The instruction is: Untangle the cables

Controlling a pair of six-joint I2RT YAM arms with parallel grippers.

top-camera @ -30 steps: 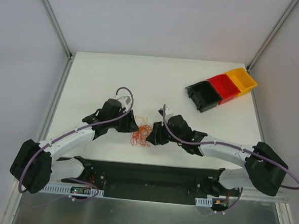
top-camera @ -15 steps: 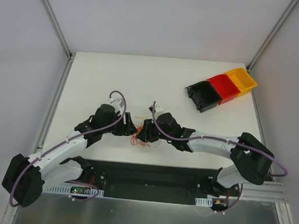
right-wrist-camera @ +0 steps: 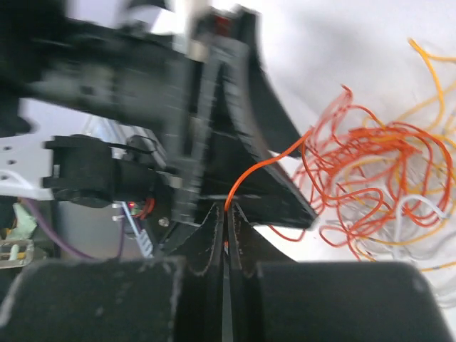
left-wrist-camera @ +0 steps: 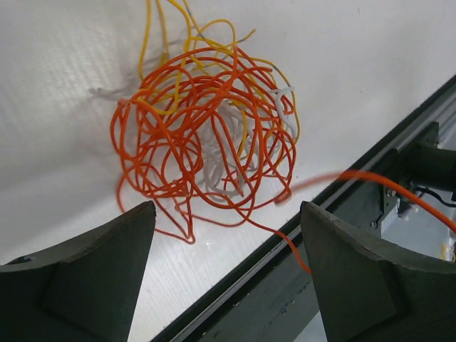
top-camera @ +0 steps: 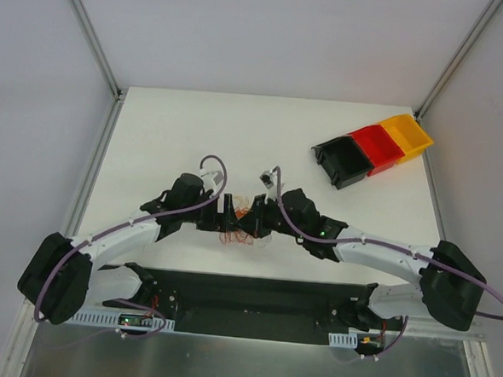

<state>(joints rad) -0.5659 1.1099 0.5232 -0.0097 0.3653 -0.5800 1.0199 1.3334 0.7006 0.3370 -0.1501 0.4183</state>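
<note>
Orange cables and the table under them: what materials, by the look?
The orange cables: likely thin wire in a smooth, slightly glossy plastic sleeve; they hold springy curls. The table: matte white, faintly textured sheet, probably laminate or coated board.

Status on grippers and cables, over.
Left gripper open, facing cable tangle. Right gripper shut on one orange strand from it. Tangle not yet undone. Grippers crowd each other, nothing else close.
</note>
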